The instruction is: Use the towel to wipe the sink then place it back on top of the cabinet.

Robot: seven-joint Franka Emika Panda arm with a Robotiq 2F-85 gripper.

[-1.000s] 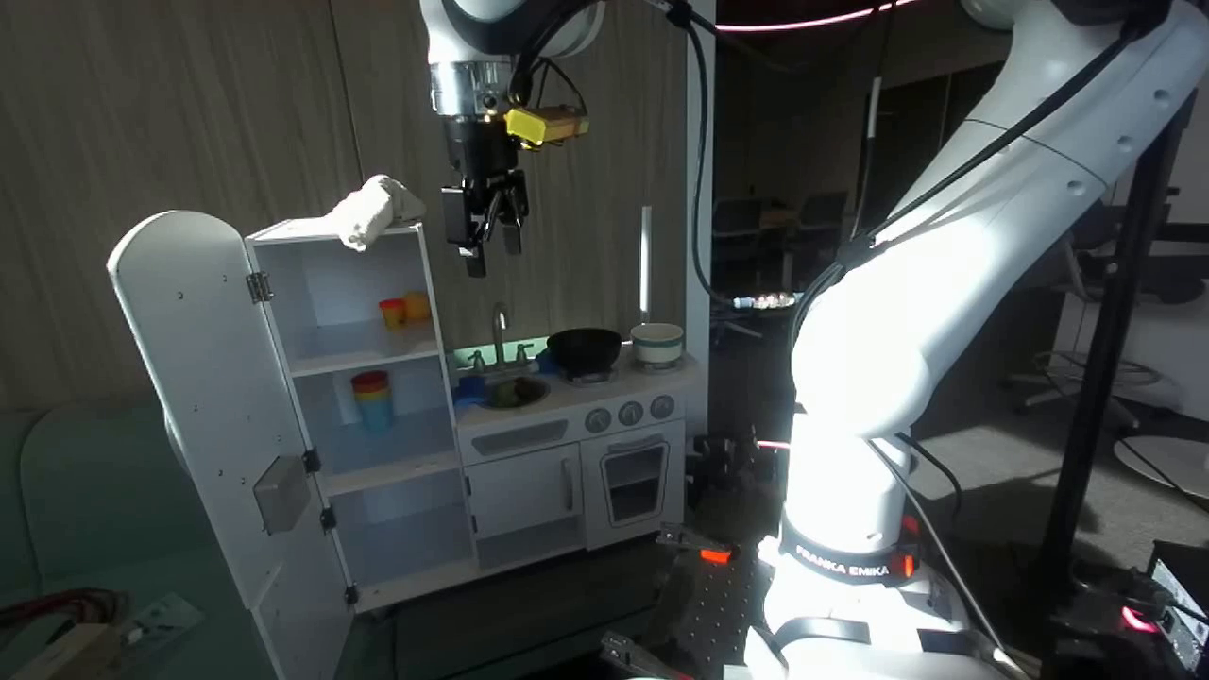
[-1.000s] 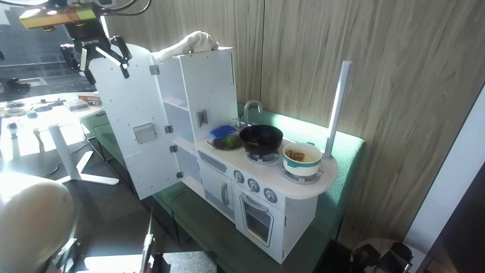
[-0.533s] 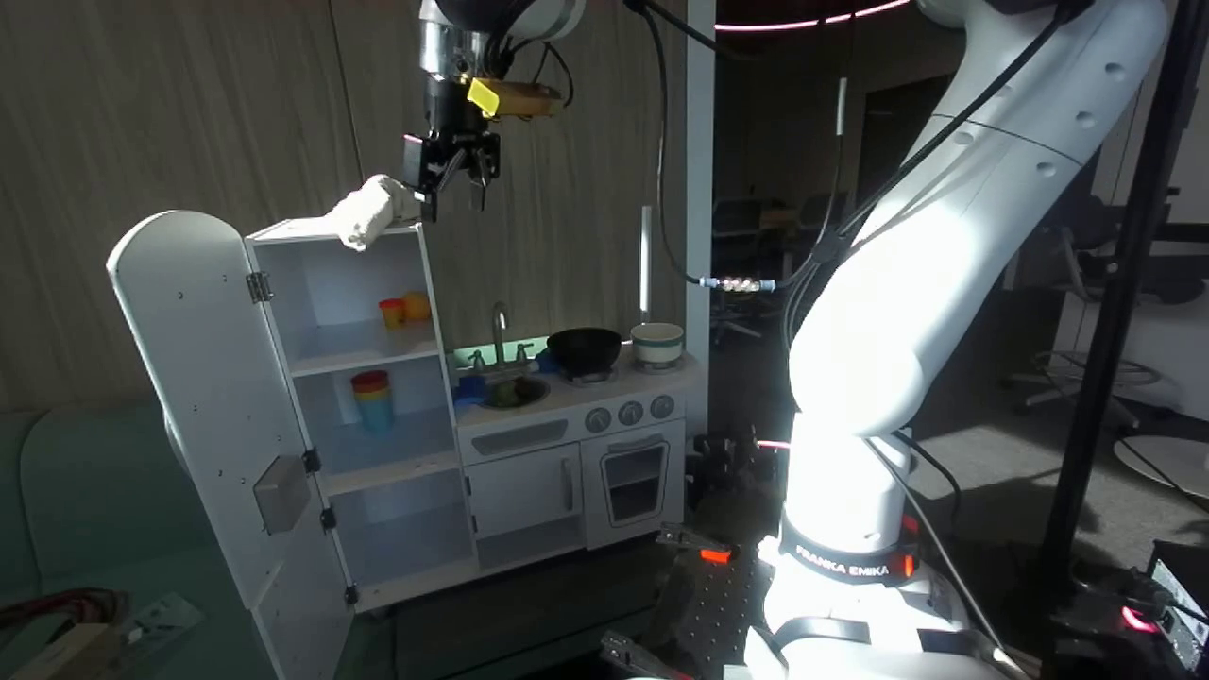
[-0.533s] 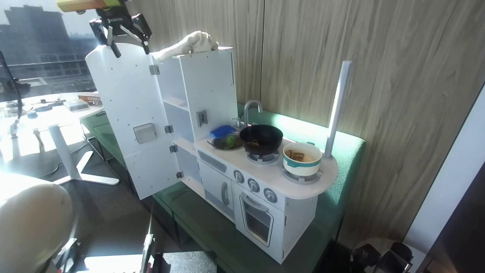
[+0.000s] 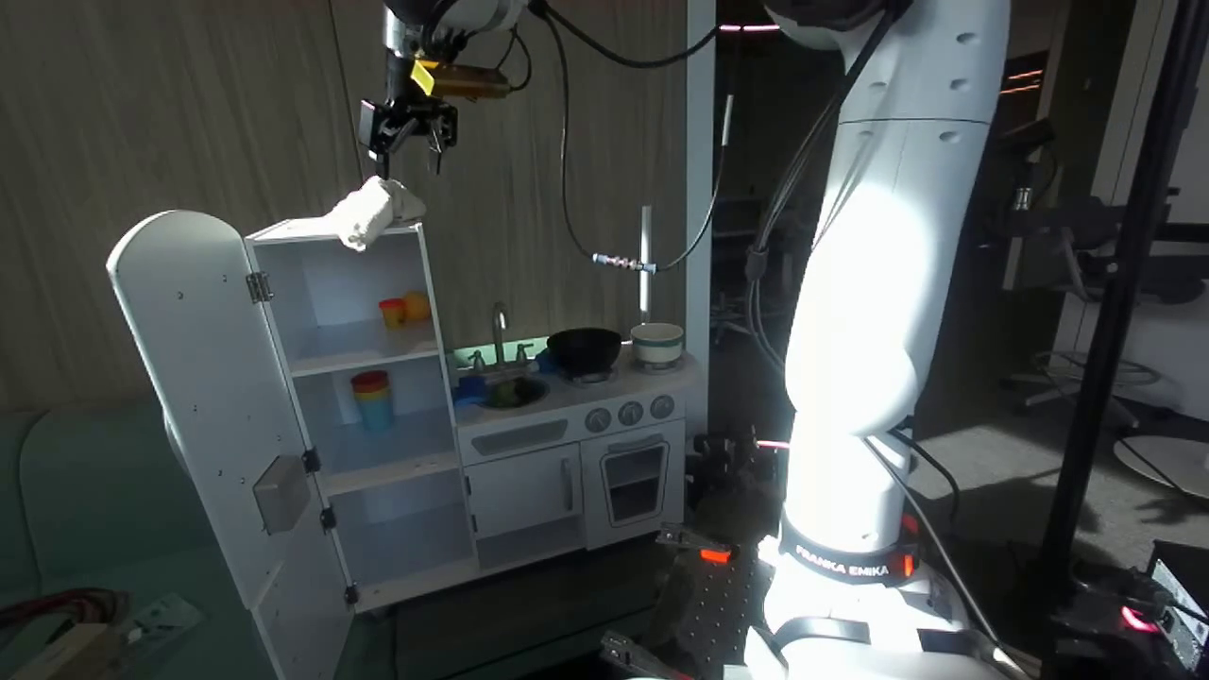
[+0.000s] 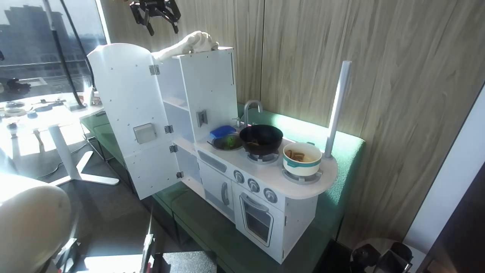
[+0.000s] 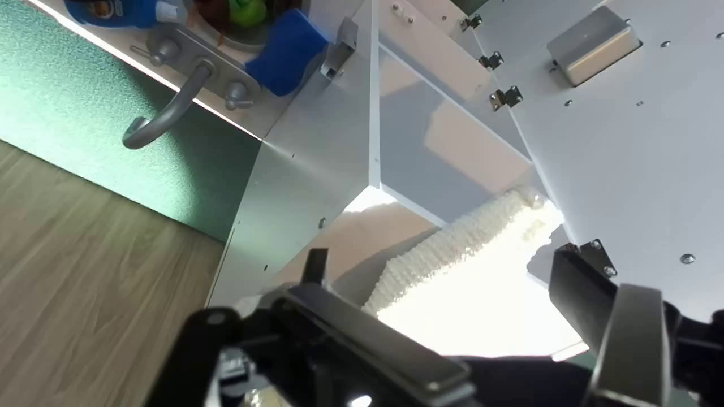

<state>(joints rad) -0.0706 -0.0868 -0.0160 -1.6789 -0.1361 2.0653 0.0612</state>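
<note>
Towel [image 5: 368, 213] — atop cabinet [image 6: 210, 83] | claw [image 6: 164, 32] — higher, pointing down | jaws parted

Toy kitchen [image 6: 212, 161] on green bench [image 6: 189, 208]

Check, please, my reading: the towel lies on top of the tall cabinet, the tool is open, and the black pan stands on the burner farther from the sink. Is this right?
Not quite: the black pan stands on the burner nearer the sink, as both exterior views show. The rest is right: the towel lies on top of the tall cabinet, and the tool is open.
</note>
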